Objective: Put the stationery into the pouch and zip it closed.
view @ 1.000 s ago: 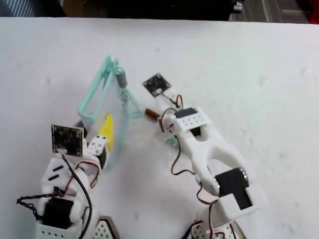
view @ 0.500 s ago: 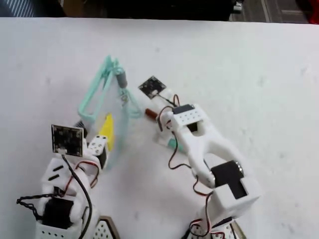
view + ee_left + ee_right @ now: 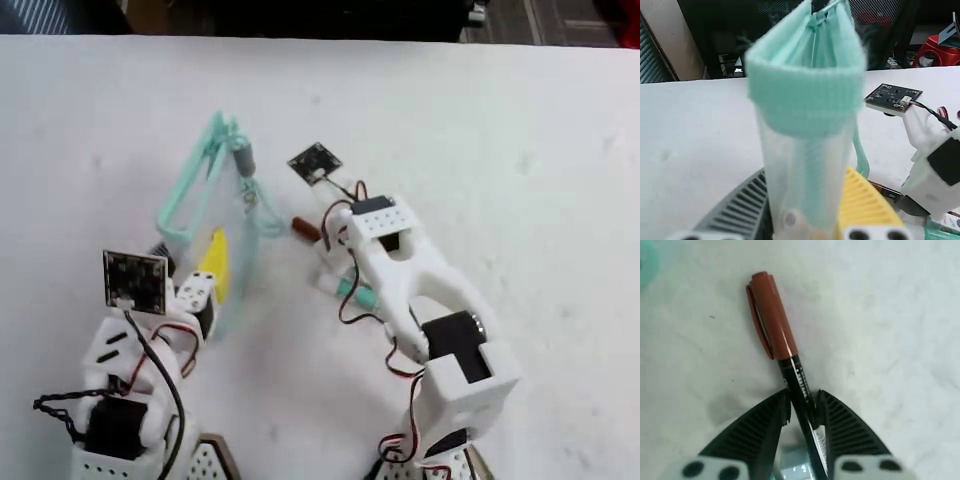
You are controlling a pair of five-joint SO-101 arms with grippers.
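Observation:
A clear pouch (image 3: 212,205) with mint-green trim lies left of centre, its dark zipper pull (image 3: 243,158) at the far end. My left gripper (image 3: 207,288) is shut on its near end. In the left wrist view the pouch (image 3: 805,100) stands between the grey finger and the yellow finger (image 3: 865,210). A pen with a brown cap (image 3: 303,228) lies just right of the pouch. My right gripper (image 3: 801,397) is shut on the black barrel of this pen (image 3: 772,320). A green marker (image 3: 358,293) lies on the table under the right arm.
The white table (image 3: 520,150) stretches wide to the right and far side. Its dark far edge (image 3: 300,25) runs along the back. The right arm's body (image 3: 935,165) is close beside the pouch.
The right arm's elbow and base have swung and its wrist has turned slightly, while the brown-capped pen's tip stays in place. More of the green marker shows. The left arm and pouch are still.

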